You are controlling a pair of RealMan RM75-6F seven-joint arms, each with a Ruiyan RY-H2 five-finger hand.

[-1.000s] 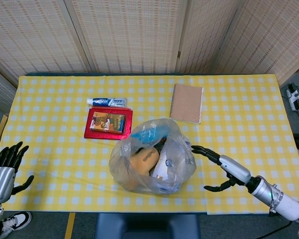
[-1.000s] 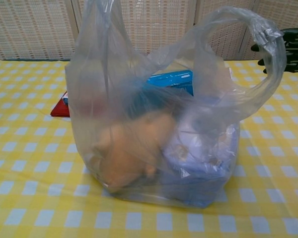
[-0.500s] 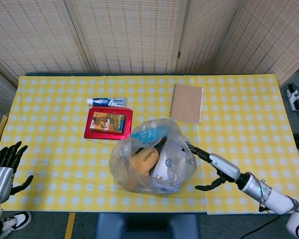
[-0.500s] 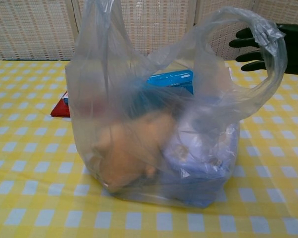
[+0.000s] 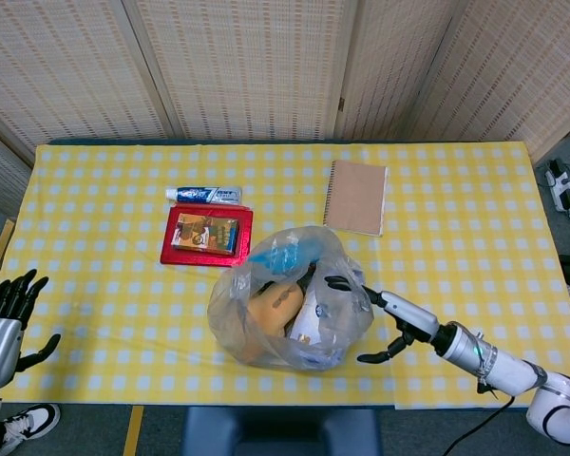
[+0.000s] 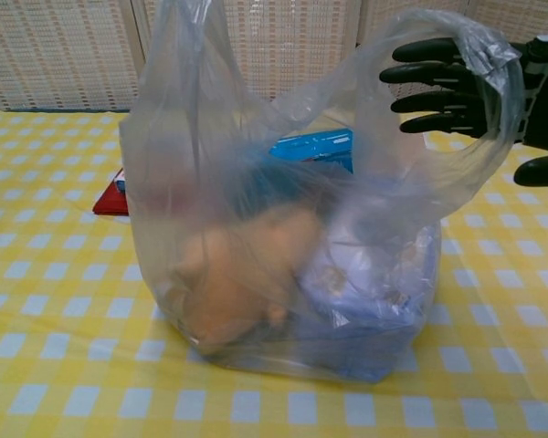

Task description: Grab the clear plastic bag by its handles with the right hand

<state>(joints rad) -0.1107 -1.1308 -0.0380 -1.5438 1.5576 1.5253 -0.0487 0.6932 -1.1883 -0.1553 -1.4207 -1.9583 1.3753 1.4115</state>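
Note:
The clear plastic bag [image 5: 290, 312] stands near the table's front edge, holding a tan item, a blue box and white packets. In the chest view the bag [image 6: 283, 237] fills the frame, one handle [image 6: 187, 55] rising at the left and the other handle [image 6: 479, 100] looping at the right. My right hand [image 5: 375, 309] reaches in from the right with fingers spread. Its fingers [image 6: 434, 87] pass through the right handle loop, thumb below and outside it, holding nothing. My left hand [image 5: 8, 318] hangs with fingers apart over the table's left front corner.
Behind the bag lie a red tin [image 5: 207, 236], a toothpaste tube [image 5: 204, 195] and a brown spiral notebook [image 5: 356, 197] on the yellow checked tablecloth [image 5: 456, 237]. Woven screens close off the far side.
My right hand has moved left toward the bag, and its fingers now reach through the right handle loop. The bag and my left hand have stayed put.

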